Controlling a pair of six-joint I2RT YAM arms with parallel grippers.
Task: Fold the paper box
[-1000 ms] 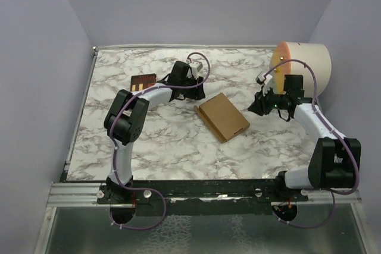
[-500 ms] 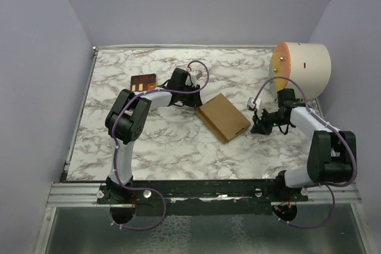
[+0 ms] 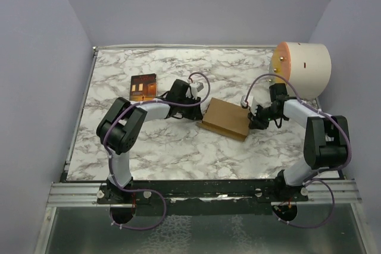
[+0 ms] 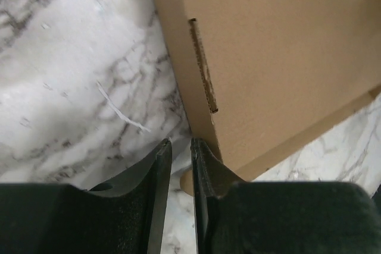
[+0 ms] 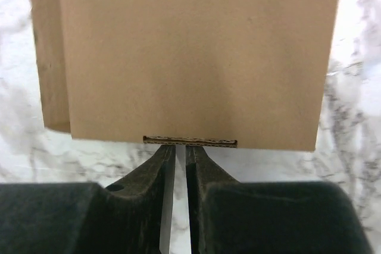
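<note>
Two grippers are flanking the paper box (image 3: 225, 118), its front flap still open, mid-table.
L gripper (image 4: 180, 142): fingers are sitting nearly pressed together w/ a thin slit betw. them, tips lying at the box's corner edge, just below a cut slot (image 4: 202, 66). A scrap of brown is showing low in the slit; can't tell if it's being pinched. R gripper (image 5: 180, 147): fingers are almost together too, nothing betw. them, tips sitting right at the corrugated tab edge (image 5: 190, 141) midway along the box's side. Box is lying flat on the marble table (image 3: 178, 153), L gripper at its left end, R gripper at its right end. Dark book w/ orange cover (image 3: 143, 87) is lying beyond the L arm, apart from the box. Cream cylinder (image 3: 306, 66) is sitting at the far right, behind the R arm.
</note>
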